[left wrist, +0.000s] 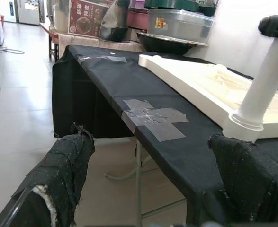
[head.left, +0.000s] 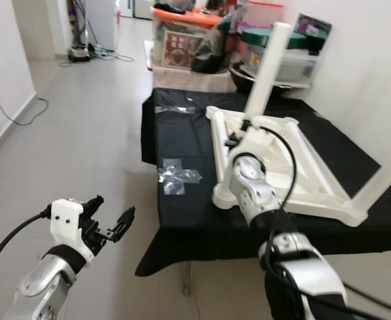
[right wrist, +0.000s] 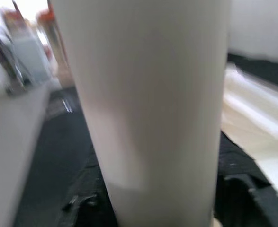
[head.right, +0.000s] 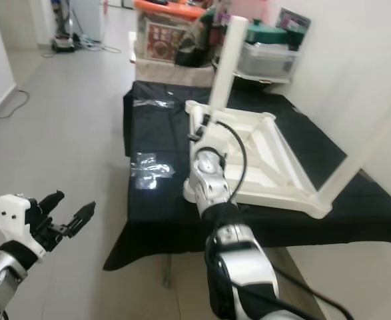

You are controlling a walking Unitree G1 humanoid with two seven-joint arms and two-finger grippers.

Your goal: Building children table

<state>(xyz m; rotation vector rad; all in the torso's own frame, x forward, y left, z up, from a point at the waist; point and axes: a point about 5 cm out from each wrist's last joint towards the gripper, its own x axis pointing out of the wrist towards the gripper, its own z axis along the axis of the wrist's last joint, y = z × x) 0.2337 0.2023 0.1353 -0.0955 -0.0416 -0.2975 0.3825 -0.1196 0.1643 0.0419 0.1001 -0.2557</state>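
Black cloth covers the counter (head.left: 182,220), with taped plastic (head.left: 175,177) left of the right hand (head.left: 238,137) and storage bins (head.left: 282,57) beyond it. That hand is clamped on a white leg (head.left: 267,67) standing upright in the upturned table frame (head.left: 315,180). Off the counter's edge, the left hand (head.left: 112,223) hangs over the floor (head.left: 82,133), fingers apart.

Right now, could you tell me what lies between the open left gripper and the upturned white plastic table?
Clear tape patches on the black tablecloth lie between the left gripper and the upturned white plastic table, plainest in the left wrist view.

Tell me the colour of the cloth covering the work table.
Black; the cloth shows best in the left eye view.
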